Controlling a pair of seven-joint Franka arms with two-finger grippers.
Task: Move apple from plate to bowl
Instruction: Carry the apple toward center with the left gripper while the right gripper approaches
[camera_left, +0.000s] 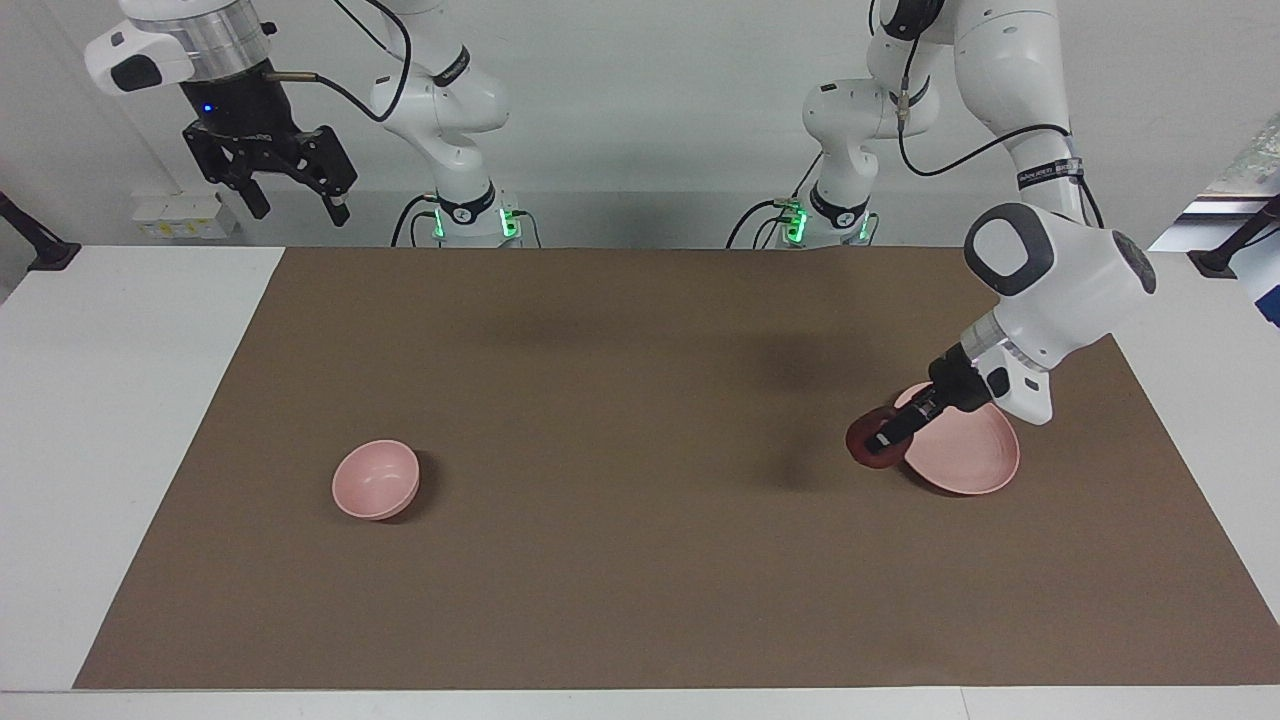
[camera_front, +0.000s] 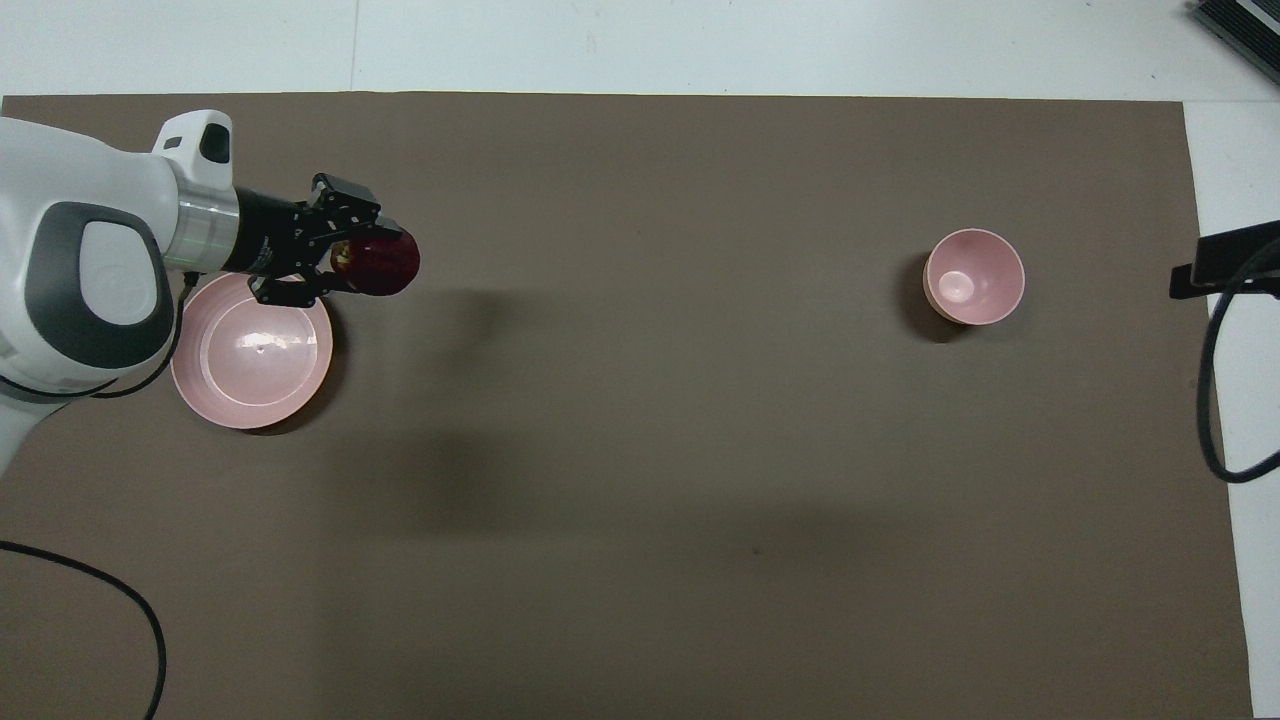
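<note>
The dark red apple (camera_left: 860, 440) (camera_front: 388, 262) is held in my left gripper (camera_left: 876, 440) (camera_front: 352, 263), which is shut on it. It hangs a little above the brown mat, just off the rim of the pink plate (camera_left: 968, 458) (camera_front: 250, 352), on the plate's bowl side. The plate is empty. The small deep pink bowl (camera_left: 375, 480) (camera_front: 973, 277) stands empty on the mat toward the right arm's end of the table. My right gripper (camera_left: 295, 205) waits open, high in the air near its base.
A brown mat (camera_left: 620, 560) (camera_front: 640, 500) covers most of the white table. My right gripper with its cable (camera_front: 1222, 268) reaches in at the right arm's end of the table. A black cable (camera_front: 110, 600) lies near the left arm's base.
</note>
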